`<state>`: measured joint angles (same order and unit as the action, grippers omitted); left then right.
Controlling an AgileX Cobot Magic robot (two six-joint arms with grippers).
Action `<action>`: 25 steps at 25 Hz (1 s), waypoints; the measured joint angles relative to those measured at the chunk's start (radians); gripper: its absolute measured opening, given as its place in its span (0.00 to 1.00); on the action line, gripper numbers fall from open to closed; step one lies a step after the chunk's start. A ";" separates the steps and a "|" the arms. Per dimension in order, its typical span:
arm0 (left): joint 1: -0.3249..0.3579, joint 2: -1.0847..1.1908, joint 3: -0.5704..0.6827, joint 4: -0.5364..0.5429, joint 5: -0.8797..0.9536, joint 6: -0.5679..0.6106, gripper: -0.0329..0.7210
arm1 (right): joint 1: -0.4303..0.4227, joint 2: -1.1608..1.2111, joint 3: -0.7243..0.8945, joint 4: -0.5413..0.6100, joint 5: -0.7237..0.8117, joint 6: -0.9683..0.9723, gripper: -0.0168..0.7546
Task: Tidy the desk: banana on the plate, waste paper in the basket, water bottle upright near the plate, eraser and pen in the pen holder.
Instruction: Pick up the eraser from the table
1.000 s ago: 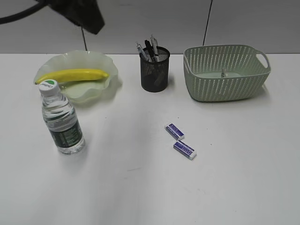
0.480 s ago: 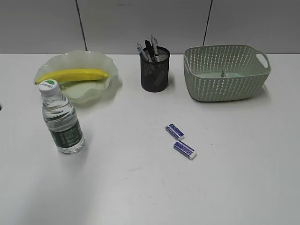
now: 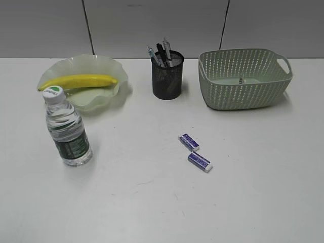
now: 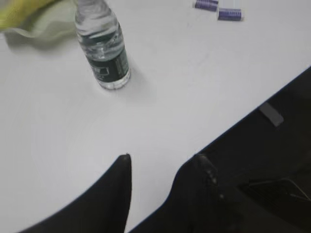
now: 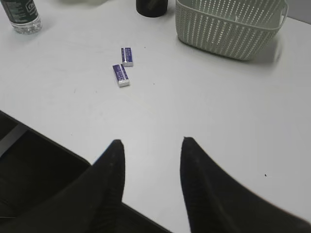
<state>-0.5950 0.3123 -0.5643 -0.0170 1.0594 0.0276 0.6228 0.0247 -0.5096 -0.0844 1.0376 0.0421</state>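
Observation:
The banana (image 3: pixel 78 81) lies on the plate (image 3: pixel 101 98) at the desk's (image 3: pixel 152 202) back left. The water bottle (image 3: pixel 67 129) stands upright in front of the plate. Two purple-and-white erasers (image 3: pixel 189 142) (image 3: pixel 199 162) lie mid-desk. The pen holder (image 3: pixel 167 76) holds several pens (image 3: pixel 161 53). The basket (image 3: pixel 243 78) stands at the back right; only a small grey bit shows inside, and I cannot tell whether it is the waste paper. My left gripper (image 4: pixel 163 158) is open and empty over the desk's front edge. My right gripper (image 5: pixel 152 141) is open and empty, short of the erasers (image 5: pixel 121 75).
Neither arm shows in the exterior view. The left wrist view shows the bottle (image 4: pixel 103 48) and the dark drop past the desk's edge (image 4: pixel 272 145). The right wrist view shows the basket (image 5: pixel 228 29) at the far right.
The dark arm that was over the plate at the top left has left the exterior view. The objects on the desk have not moved.

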 joint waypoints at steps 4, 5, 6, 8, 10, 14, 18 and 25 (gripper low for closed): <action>0.000 -0.229 0.024 0.017 0.001 -0.004 0.41 | 0.000 0.086 -0.013 -0.005 -0.031 -0.001 0.43; 0.000 -0.270 0.025 0.017 0.001 -0.009 0.40 | 0.000 0.127 -0.019 -0.008 -0.059 -0.001 0.43; 0.000 -0.302 0.025 0.017 0.002 -0.016 0.40 | 0.000 0.168 -0.022 -0.010 -0.106 -0.001 0.43; 0.000 -0.317 0.026 0.029 0.003 -0.036 0.40 | 0.000 0.284 -0.025 -0.010 -0.240 -0.001 0.43; 0.000 -0.312 0.027 0.034 0.000 -0.043 0.40 | 0.000 0.417 -0.031 -0.009 -0.353 -0.001 0.43; 0.000 -0.318 0.027 0.038 0.000 -0.046 0.40 | 0.000 0.762 -0.109 -0.004 -0.463 -0.001 0.43; 0.000 -0.318 0.027 0.038 0.000 -0.048 0.39 | 0.000 1.138 -0.302 -0.001 -0.435 -0.001 0.43; 0.000 -0.318 0.027 0.039 0.000 -0.050 0.39 | 0.000 1.681 -0.759 0.018 -0.155 -0.027 0.43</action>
<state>-0.5950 -0.0059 -0.5376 0.0222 1.0599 -0.0228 0.6228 1.7060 -1.2688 -0.0660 0.8830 0.0152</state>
